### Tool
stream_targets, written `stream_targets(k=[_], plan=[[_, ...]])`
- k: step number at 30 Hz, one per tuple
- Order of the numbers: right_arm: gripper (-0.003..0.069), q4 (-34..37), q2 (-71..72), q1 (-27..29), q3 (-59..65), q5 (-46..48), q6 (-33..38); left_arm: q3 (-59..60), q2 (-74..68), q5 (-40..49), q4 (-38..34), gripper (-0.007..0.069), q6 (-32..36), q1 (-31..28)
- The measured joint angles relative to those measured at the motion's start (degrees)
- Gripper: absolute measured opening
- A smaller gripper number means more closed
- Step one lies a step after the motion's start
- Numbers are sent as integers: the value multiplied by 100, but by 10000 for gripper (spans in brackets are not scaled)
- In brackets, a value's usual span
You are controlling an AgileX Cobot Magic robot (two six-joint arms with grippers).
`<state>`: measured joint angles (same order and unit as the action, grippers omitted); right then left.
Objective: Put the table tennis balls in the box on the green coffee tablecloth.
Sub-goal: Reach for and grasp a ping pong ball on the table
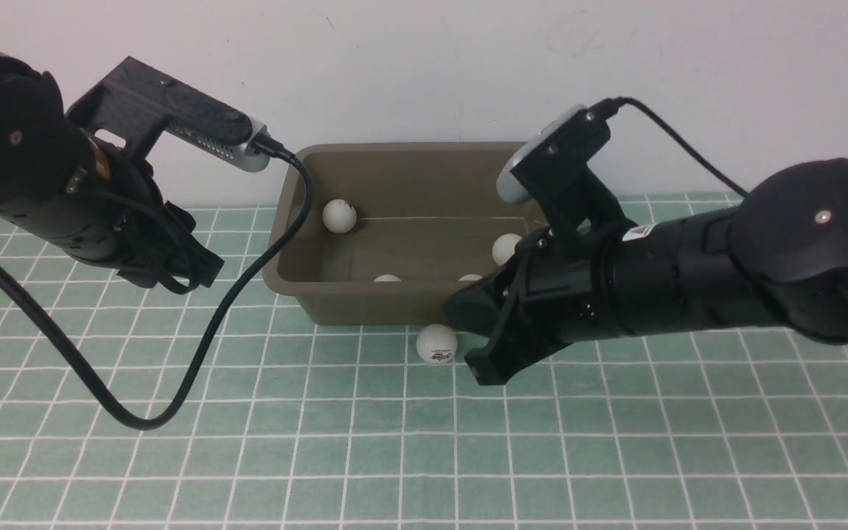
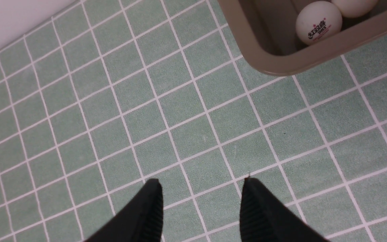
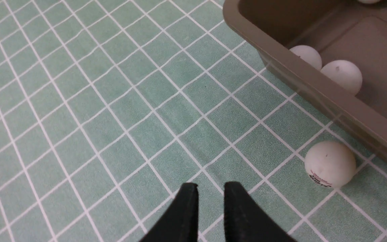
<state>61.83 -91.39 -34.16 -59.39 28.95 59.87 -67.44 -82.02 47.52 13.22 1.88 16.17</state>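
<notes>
White, featherlight and slick, one table tennis ball sits on the green coffee tablecloth just beside the box; other balls lie inside. It likely rolls at a nudge, so pinch across its middle. Right tool near it, narrowly parted, empty; left tool open, empty

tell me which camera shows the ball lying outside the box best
The right wrist view: the loose ball sits whole and close, printed mark visible, beside the box. The front view shows it small, next to the right arm. The left wrist view misses it.
</notes>
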Motion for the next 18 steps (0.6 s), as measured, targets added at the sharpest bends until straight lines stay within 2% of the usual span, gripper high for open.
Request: stream_targets(k=[2, 5, 10, 13, 18], plan=[[203, 100, -85, -38, 0, -148, -9, 0, 0, 0, 0, 288, 0, 0], [318, 233, -283, -215, 0, -565, -49, 0, 0, 0, 0, 288, 0, 0], [442, 403, -625, -676, 0, -1234, -375, 0, 0, 0, 0, 288, 0, 0], [478, 550, -844, -946, 0, -1642, -567, 0, 0, 0, 0, 288, 0, 0], [496, 677, -1220, -1374, 0, -2574, -656, 0, 0, 7, 0, 288, 0, 0]])
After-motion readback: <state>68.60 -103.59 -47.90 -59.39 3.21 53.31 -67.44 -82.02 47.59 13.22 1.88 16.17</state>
